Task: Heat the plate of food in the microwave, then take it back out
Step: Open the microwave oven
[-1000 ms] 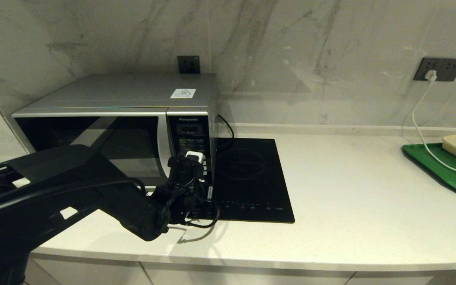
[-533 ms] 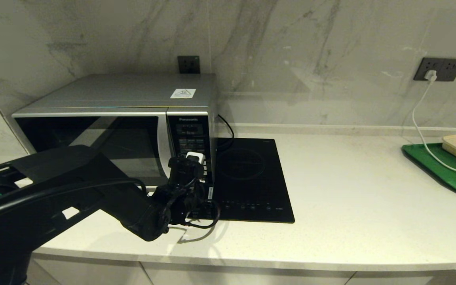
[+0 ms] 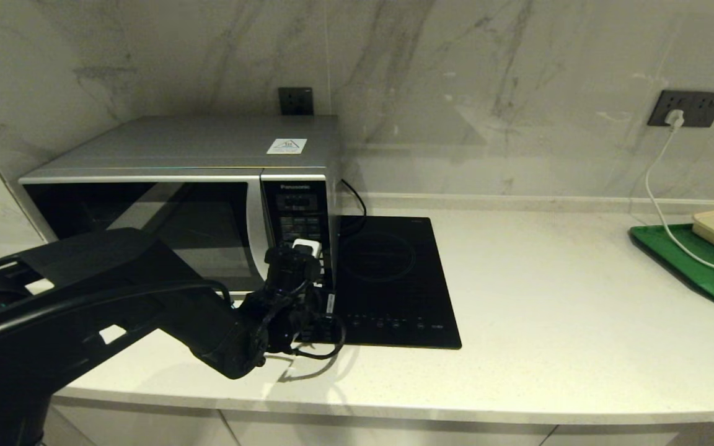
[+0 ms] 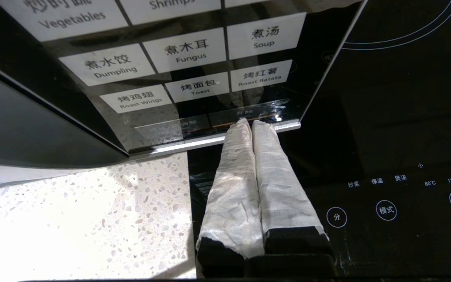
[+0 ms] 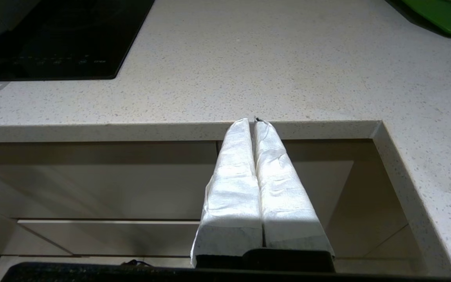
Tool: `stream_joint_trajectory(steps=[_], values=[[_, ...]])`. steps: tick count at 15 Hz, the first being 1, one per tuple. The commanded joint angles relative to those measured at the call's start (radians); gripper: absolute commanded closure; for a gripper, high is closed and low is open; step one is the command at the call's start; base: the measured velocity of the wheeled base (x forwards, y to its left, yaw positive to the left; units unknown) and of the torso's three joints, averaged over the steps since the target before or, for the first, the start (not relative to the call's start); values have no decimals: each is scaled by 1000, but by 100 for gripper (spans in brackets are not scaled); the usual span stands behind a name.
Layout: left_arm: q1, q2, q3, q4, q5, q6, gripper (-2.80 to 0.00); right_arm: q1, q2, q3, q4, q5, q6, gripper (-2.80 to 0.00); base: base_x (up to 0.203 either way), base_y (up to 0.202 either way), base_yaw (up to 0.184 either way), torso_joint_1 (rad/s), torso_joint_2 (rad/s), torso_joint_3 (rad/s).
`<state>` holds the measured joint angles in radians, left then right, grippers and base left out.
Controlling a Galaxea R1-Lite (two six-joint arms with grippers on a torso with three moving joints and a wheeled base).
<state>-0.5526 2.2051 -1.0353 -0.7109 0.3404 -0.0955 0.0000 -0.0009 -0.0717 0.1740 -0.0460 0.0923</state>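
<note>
Left gripper (image 4: 252, 122) clenched, empty, tips at bottom microwave (image 3: 196, 186) key. Keypad (image 4: 194, 66) stiff, glossy: light press suffices. Right gripper (image 5: 253, 120) clenched, parked.

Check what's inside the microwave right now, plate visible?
No plate visible. The microwave door is shut; its dark glass shows only reflections, hiding the interior. The shut left claw touches the keypad's bottom row.

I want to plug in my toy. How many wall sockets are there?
2. One socket is behind the microwave; the other is far right, holding a white plug. The microwave may hide more.
</note>
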Motion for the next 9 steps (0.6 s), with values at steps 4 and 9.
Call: stream_joint_trajectory(steps=[4, 9], values=[[-3, 13, 1, -4, 3, -1, 0, 0, 1, 0, 1, 0, 1, 0, 0, 0, 0, 0, 0, 0], [3, 16, -12, -4, 9, 5, 0, 0, 1, 0, 1, 0, 1, 0, 0, 0, 0, 0, 0, 0]])
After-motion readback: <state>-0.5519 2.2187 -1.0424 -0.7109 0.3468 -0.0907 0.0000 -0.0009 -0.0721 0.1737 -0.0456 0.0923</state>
